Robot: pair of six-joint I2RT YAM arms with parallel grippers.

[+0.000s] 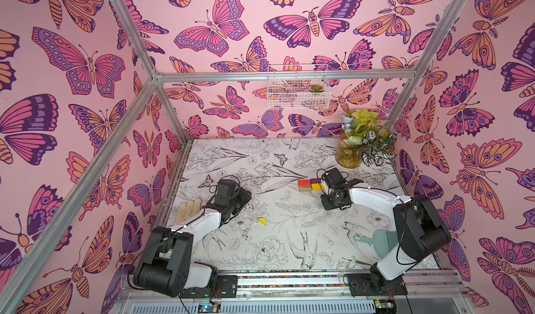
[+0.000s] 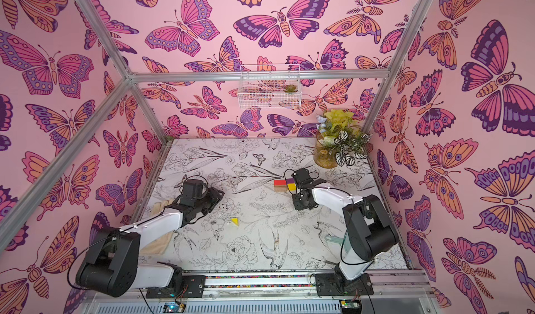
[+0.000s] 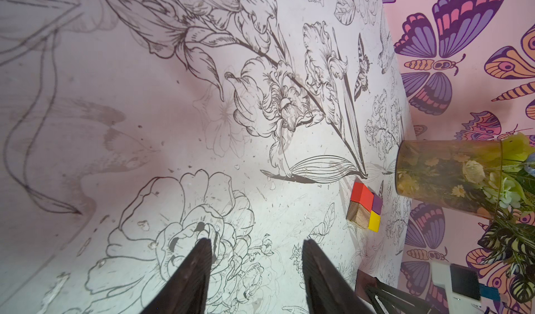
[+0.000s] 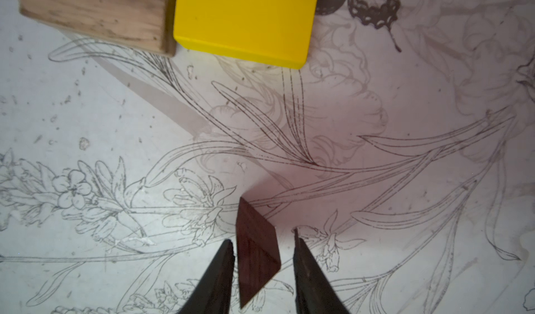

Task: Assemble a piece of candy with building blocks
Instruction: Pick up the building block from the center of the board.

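Both top views look steeply down from high over the desk (image 1: pixel 289 240), sharing the whole scene. Wrist cameras look closely past the left end effector (image 3: pixel 257 241) and the right end effector (image 4: pixel 263 237); both catch the building blocks (image 3: pixel 363 206) ahead.

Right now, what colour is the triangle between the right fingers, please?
Dark brown triangle; right wrist view shows it best.

Four rectangular blocks (image 1: pixel 310 185), two triangles (image 1: pixel 262 221) (image 4: pixel 254 254), one glove (image 1: pixel 189 208), one dustpan (image 1: pixel 373 241), one vase (image 1: pixel 347 156).

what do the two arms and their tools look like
The left arm and right arm have white shells between bulky black joint housings, with thin black looping cables. The left tool and right tool each end in two dark tapered fingers.
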